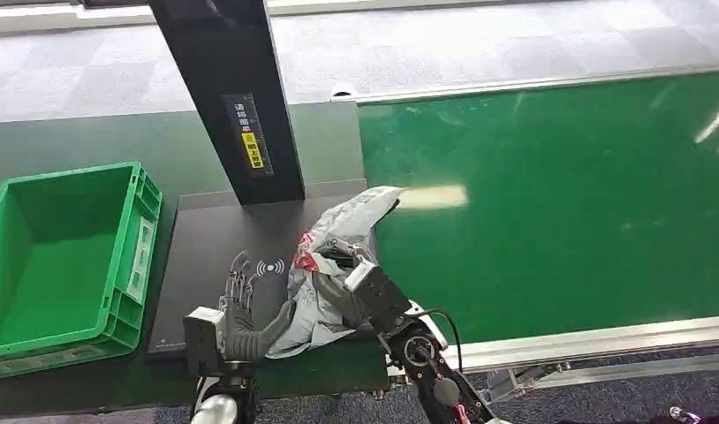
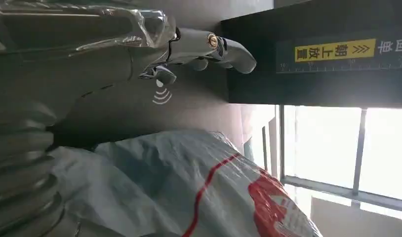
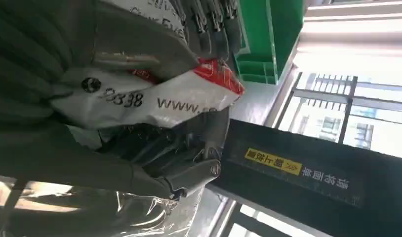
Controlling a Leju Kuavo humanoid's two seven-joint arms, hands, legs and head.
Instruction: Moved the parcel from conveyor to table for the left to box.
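Observation:
A grey plastic parcel (image 1: 338,231) with red print lies crumpled on the black table plate (image 1: 210,243), its far end reaching over the edge of the green conveyor (image 1: 559,203). My right hand (image 1: 367,281) grips the parcel's near side; in the right wrist view its fingers (image 3: 189,173) wrap the bag (image 3: 179,98). My left hand (image 1: 239,296) lies open on the plate just left of the parcel, fingers stretched forward by a white signal mark. In the left wrist view the left hand's fingers (image 2: 204,47) stand apart from the parcel (image 2: 189,182).
A green crate (image 1: 137,238) stands left of the plate, with nothing in it. A black post (image 1: 232,88) with a yellow label rises behind the plate. The conveyor's metal rail (image 1: 603,340) runs along its near edge.

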